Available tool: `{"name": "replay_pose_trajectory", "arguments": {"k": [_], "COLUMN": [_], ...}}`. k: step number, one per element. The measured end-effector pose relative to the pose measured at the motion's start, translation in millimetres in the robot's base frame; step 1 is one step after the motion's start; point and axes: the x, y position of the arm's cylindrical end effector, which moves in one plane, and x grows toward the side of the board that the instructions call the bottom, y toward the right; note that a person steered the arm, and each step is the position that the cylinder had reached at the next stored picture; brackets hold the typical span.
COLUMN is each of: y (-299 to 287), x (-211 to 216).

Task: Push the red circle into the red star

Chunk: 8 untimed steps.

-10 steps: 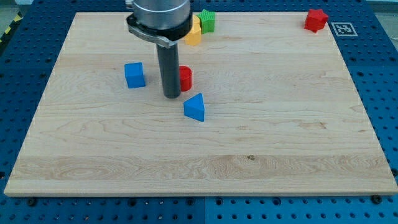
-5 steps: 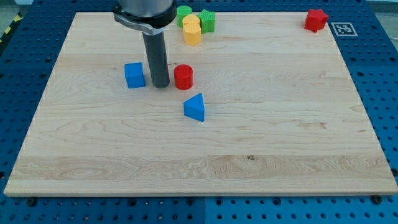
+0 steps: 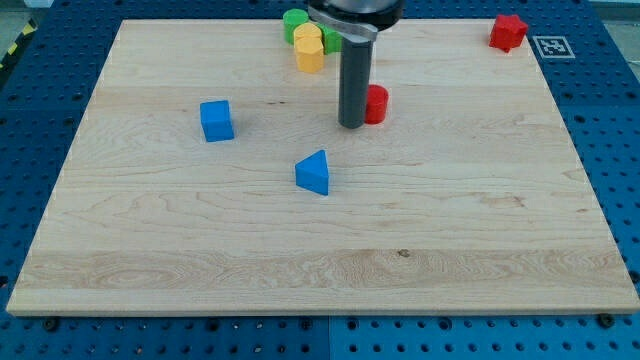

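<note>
The red circle (image 3: 377, 104) stands on the wooden board (image 3: 320, 240), above the middle. My tip (image 3: 351, 124) rests on the board against the circle's left side, and the rod hides part of the circle. The red star (image 3: 508, 32) sits at the board's top right corner, far to the right of and above the circle.
A blue cube (image 3: 216, 120) sits at the left. A blue triangle (image 3: 314, 173) lies below my tip. A yellow block (image 3: 310, 47) and a green block (image 3: 295, 22) cluster at the top edge; another green block behind the rod is mostly hidden.
The rod swung from the red circle's left side rightward and up the view. The red circle slid with it, right and upward, toward the red star.
</note>
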Motion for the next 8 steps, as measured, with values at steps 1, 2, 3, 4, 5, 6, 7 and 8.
{"name": "replay_pose_trajectory", "arguments": {"k": [1, 2, 3, 4, 5, 6, 7, 8], "y": [19, 36, 51, 72, 97, 121, 142, 167], "x": [-13, -27, -42, -52, -65, -80, -91, -101]}}
